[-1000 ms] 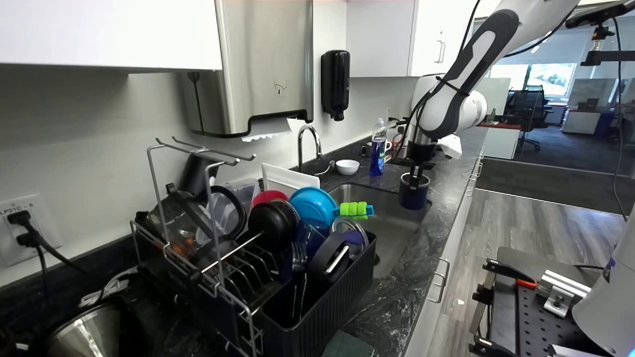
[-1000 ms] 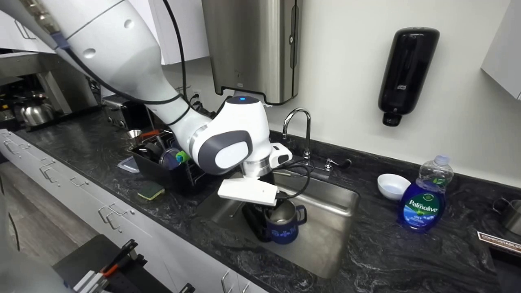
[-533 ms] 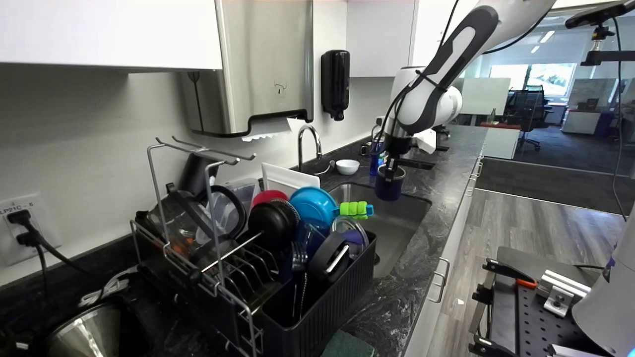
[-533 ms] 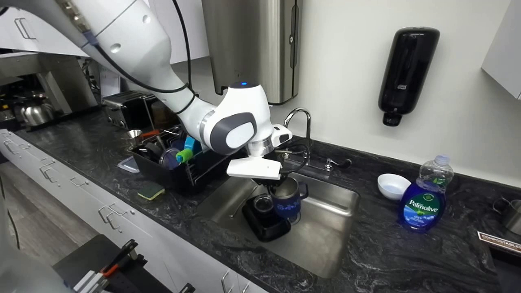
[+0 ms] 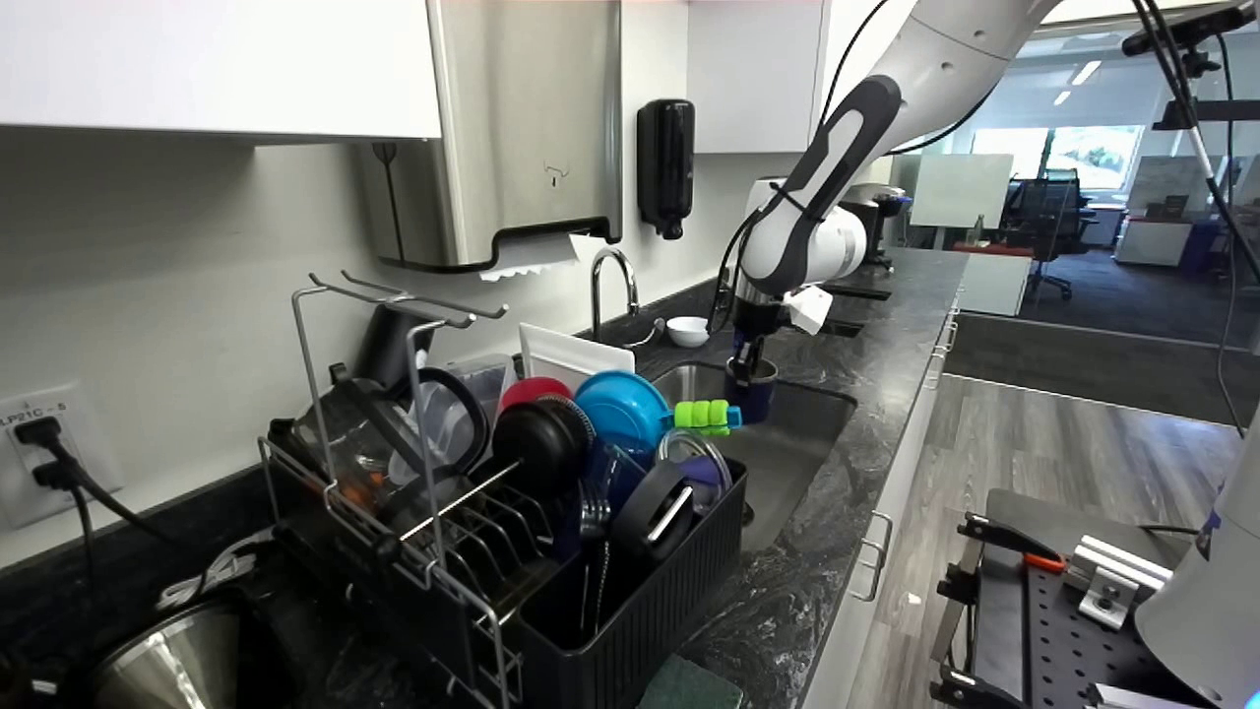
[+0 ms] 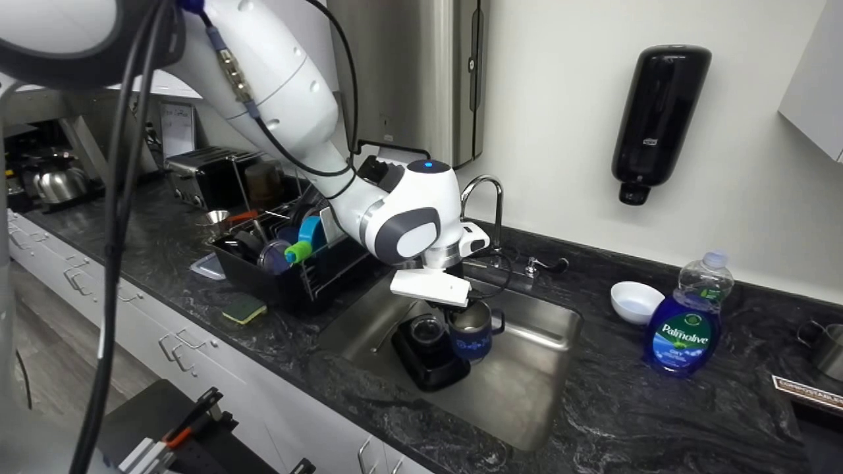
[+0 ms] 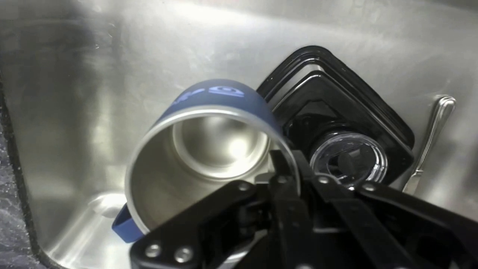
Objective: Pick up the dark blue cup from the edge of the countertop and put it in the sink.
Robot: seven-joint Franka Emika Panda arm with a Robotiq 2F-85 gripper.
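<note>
The dark blue cup (image 6: 470, 341), with light blue markings, a steel inside and a handle, hangs from my gripper (image 6: 456, 315) within the sink's outline. It also shows in the other views (image 5: 754, 402) (image 7: 224, 95). In the wrist view my gripper (image 7: 288, 160) is shut on the cup's rim, with one finger inside the wall and one outside. The cup is nearly upright, its mouth toward the camera. The steel sink (image 6: 520, 408) lies below it. I cannot tell whether the cup's base touches the sink floor.
A black container (image 7: 373, 108) with a clear round lid (image 7: 349, 158) lies in the sink beside the cup, near a metal utensil (image 7: 435, 127). A faucet (image 6: 497, 204), dish rack (image 5: 630, 601), white bowl (image 6: 637, 303) and soap bottle (image 6: 685, 329) stand around the sink.
My gripper has carried the cup from the sink's front side back toward the faucet. In the last half second the gripper and cup have come lower. The grip looks unchanged.
</note>
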